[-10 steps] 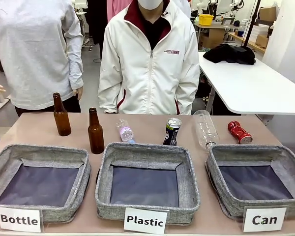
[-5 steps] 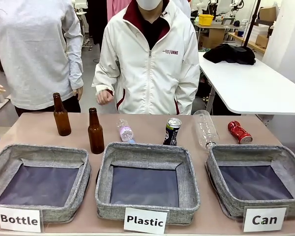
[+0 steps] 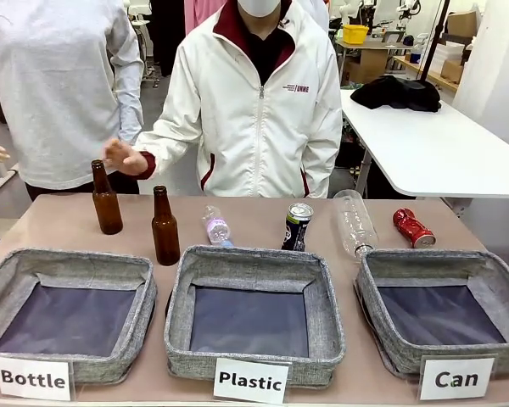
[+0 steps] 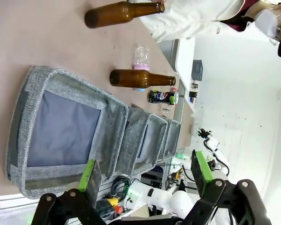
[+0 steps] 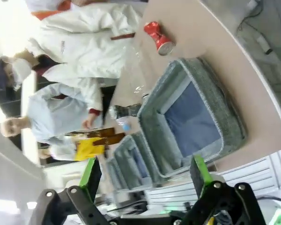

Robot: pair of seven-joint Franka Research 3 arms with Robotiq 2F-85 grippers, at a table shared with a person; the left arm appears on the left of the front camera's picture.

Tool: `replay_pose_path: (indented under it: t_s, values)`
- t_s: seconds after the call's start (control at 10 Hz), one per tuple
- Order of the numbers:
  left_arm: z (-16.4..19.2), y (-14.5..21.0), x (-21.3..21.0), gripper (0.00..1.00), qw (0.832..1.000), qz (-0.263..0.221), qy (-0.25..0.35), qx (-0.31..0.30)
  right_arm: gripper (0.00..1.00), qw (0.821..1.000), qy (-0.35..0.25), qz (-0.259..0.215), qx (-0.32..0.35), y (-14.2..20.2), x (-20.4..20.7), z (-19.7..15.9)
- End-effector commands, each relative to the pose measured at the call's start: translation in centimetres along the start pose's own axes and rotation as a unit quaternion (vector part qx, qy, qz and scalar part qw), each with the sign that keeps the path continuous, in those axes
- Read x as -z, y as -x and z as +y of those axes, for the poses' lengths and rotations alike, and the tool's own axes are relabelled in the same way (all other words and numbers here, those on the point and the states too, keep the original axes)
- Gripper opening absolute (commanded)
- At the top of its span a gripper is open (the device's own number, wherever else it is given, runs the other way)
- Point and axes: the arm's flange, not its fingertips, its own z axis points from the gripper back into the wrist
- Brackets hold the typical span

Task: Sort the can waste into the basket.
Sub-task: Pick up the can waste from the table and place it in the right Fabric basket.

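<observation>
On the table (image 3: 68, 220), the "Can" basket (image 3: 424, 264) sits empty. The red can (image 3: 413, 227) lies just behind it; the black-and-blue can (image 3: 298, 225) stands behind the "Plastic" basket (image 3: 254, 259). The left tool (image 4: 144, 165) and right tool (image 5: 144, 165) gape wide, empty: sorting seems unstarted, and a reach to a can comes next.

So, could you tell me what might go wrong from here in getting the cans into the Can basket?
The red can lies on its side, so it may roll away when gripped. The black-and-blue can stands just behind the Plastic basket, so a nudge could tip it into that wrong basket. The person's hand is raised by the left brown bottle; an arm reaching there could meet it.
</observation>
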Motion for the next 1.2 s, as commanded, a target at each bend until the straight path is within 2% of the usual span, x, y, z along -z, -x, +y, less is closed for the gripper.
replay_pose_path:
  t_s: [0.0,0.1,0.3,0.4,0.5,0.6,0.7,0.8,0.9,1.1]
  values:
    - [0.1,-0.2,-0.2,1.0,1.0,0.004,0.002,0.011,1.0,0.988,0.12,0.021,-0.096,1.6,2.6,8.6]
    - [0.1,-0.2,-0.2,1.0,1.0,0.004,0.002,0.011,1.0,0.976,0.186,0.014,-0.112,0.9,4.5,12.4]
    - [0.1,-0.2,-0.2,1.0,1.0,0.004,0.002,0.011,1.0,0.94,0.282,0.044,-0.188,0.0,10.1,18.8]
    - [0.1,-0.2,-0.2,1.0,1.0,0.004,0.002,0.011,1.0,0.916,0.333,0.038,-0.219,-0.2,13.5,21.4]
    - [0.1,-0.2,-0.2,1.0,1.0,0.004,0.002,0.011,1.0,0.899,0.358,0.044,-0.248,0.0,16.0,22.7]
    - [0.1,-0.2,-0.2,1.0,1.0,0.004,0.002,0.011,1.0,0.892,0.36,0.055,-0.267,0.4,17.6,23.2]
    - [0.1,-0.2,-0.2,1.0,1.0,0.004,0.002,0.011,1.0,0.892,0.355,0.055,-0.274,1.0,18.2,23.1]
    - [0.1,-0.2,-0.2,1.0,1.0,0.004,0.002,0.011,1.0,0.893,0.341,0.07,-0.285,2.1,17.1,22.6]
    - [0.1,-0.2,-0.2,1.0,1.0,0.004,0.002,0.011,1.0,0.89,0.357,0.063,-0.276,1.3,19.4,23.3]
    - [0.1,-0.2,-0.2,1.0,1.0,0.004,0.002,0.011,1.0,0.89,0.352,0.071,-0.282,1.3,19.1,23.0]
